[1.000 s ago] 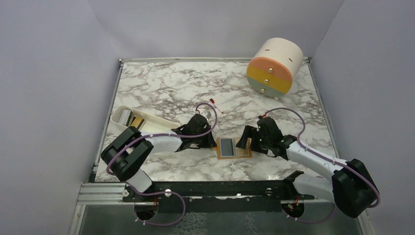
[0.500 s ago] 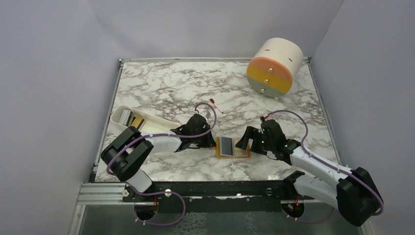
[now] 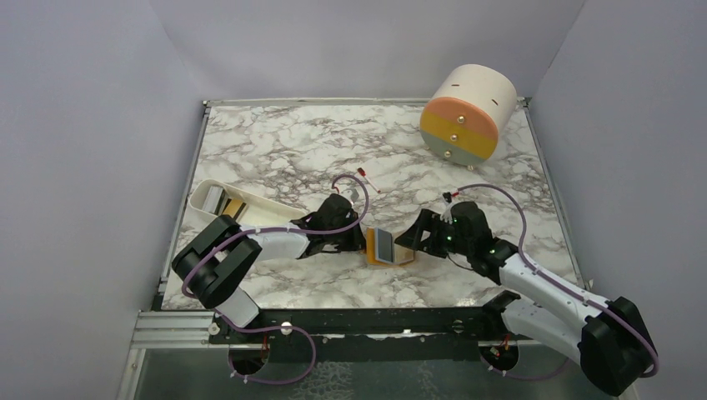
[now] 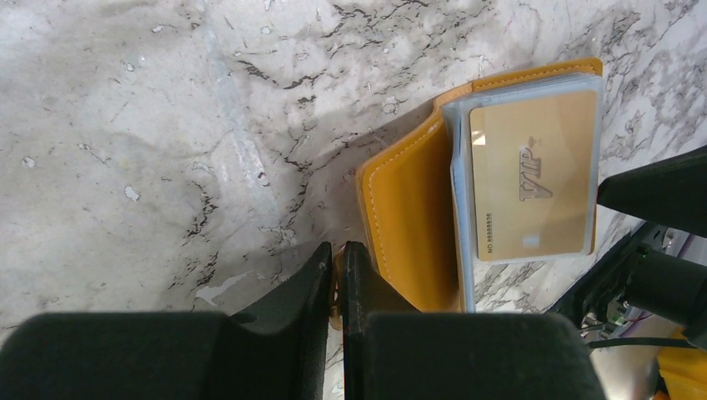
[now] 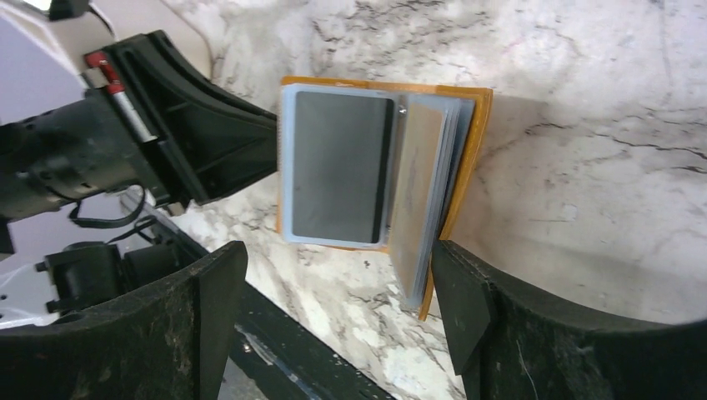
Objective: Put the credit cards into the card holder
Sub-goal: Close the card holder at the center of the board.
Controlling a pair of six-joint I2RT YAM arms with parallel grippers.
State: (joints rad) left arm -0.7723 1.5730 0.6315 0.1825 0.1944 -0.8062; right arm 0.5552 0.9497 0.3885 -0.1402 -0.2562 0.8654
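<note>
The orange-tan card holder (image 3: 392, 259) lies half folded between both arms, its right flap (image 5: 423, 200) tilted up. A silver-grey credit card (image 5: 338, 167) sits in its left sleeve, and a gold VIP credit card (image 4: 534, 175) shows in another sleeve. My left gripper (image 3: 363, 242) (image 4: 337, 260) is shut on a small tan tab at the holder's left edge (image 4: 408, 225). My right gripper (image 3: 414, 237) (image 5: 333, 312) is open wide, and its right finger (image 5: 463, 304) rests against the outside of the raised flap.
A white oblong tray (image 3: 258, 215) at the left holds a grey and a gold card. A small red-and-white stick (image 3: 368, 177) lies behind the grippers. A cream-orange drum (image 3: 467, 112) stands at the back right. A black rail (image 3: 367, 321) runs along the near edge.
My right gripper has moved left and tipped the holder's right flap up from flat toward the left half. The left gripper has stayed shut in place.
</note>
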